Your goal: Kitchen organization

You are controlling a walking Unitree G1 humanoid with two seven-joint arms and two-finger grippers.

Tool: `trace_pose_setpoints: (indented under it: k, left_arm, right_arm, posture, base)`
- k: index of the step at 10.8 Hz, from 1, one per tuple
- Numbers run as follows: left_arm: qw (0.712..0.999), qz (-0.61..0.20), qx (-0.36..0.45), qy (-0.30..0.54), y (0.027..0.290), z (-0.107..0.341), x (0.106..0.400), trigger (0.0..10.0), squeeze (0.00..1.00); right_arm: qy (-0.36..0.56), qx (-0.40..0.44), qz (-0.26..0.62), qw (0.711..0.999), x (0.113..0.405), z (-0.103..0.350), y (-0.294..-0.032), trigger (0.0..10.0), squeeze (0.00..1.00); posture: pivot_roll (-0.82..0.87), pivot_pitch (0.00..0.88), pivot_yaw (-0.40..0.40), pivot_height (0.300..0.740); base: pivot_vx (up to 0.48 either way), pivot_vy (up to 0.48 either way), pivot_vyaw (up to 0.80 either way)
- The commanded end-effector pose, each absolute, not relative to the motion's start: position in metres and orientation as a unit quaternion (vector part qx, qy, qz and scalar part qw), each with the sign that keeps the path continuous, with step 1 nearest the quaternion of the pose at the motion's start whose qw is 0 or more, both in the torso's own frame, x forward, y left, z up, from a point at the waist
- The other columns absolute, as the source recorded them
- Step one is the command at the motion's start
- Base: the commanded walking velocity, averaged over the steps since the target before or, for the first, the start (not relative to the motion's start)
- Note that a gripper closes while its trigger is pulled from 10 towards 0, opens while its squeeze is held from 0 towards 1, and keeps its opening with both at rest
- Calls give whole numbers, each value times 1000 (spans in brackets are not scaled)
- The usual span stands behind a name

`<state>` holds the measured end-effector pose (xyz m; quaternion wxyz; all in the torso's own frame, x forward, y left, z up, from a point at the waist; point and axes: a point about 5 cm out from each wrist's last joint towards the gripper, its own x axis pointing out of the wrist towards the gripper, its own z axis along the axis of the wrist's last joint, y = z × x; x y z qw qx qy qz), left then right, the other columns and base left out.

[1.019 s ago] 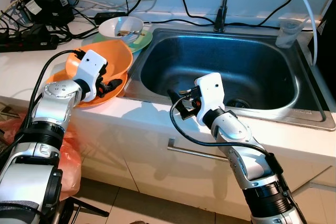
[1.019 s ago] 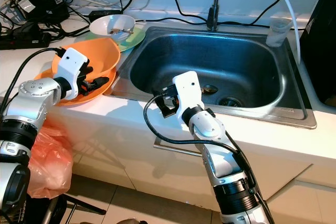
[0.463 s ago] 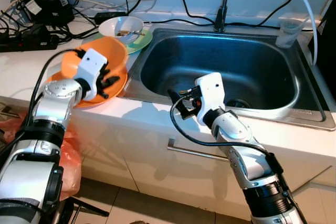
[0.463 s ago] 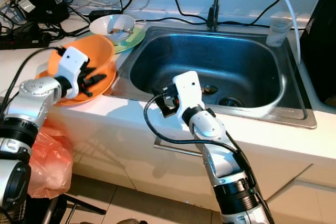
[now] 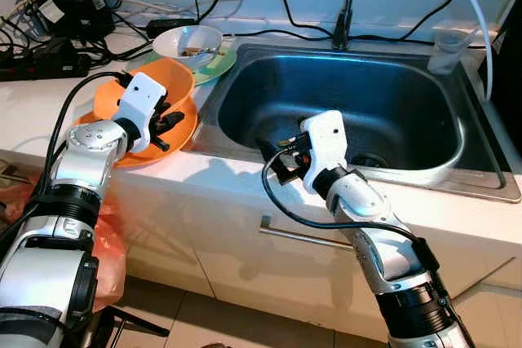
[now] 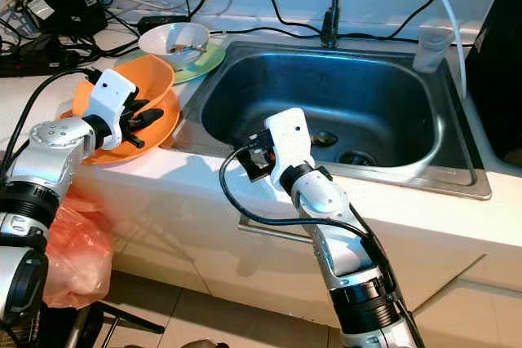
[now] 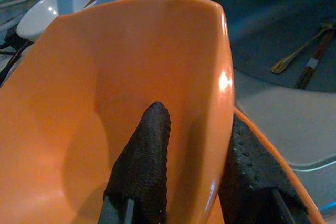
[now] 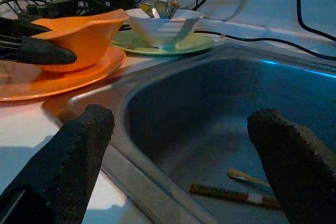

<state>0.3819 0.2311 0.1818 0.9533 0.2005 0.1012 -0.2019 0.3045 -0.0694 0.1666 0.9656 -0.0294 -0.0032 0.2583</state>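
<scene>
An orange bowl (image 5: 175, 87) is tipped up over an orange plate (image 5: 147, 152) on the white counter, left of the sink (image 5: 342, 95). My left gripper (image 5: 167, 124) is shut on the bowl's rim. In the left wrist view one finger (image 7: 144, 150) lies inside the bowl (image 7: 131, 66) and the other (image 7: 252, 166) outside it. My right gripper (image 5: 271, 162) hangs open over the sink's front left corner, holding nothing. A spoon (image 8: 247, 178) and a chopstick (image 8: 231, 195) lie on the sink's bottom.
A white bowl (image 5: 189, 38) with utensils stands on a green plate (image 5: 220, 63) behind the orange bowl. Power strips and cables (image 5: 49, 63) crowd the back left. The faucet (image 5: 347, 6) and a plastic cup (image 5: 449, 46) stand behind the sink. An orange bag (image 5: 110, 242) hangs below the counter.
My left gripper has tipped the orange bowl up off the plate and drawn it slightly left. The right arm has hardly moved.
</scene>
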Motion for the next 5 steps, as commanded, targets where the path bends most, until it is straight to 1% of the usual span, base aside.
trace_pose_setpoints:
  k: [1,2,4,5]
  left_arm:
    - [956,-191,200,93,233,185,383,0,0]
    - [957,-192,201,83,231,188,384,0,0]
    - [954,-205,214,39,212,203,389,0,0]
    - [947,-213,239,20,200,208,391,0,0]
  right_arm:
    - [-20,-23,272,962,303,174,-66,10000,420]
    - [-20,-24,273,962,303,174,-66,10000,424]
    - [-19,-31,271,962,303,173,-69,10000,420]
    - [-20,-41,263,964,303,175,-73,10000,420]
  posture:
    - [20,0,92,740]
    - [20,0,92,740]
    - [-3,0,87,740]
    - [-24,0,93,740]
  base:
    - [0,0,0]
    - [0,0,0]
    - [0,0,0]
    - [0,0,0]
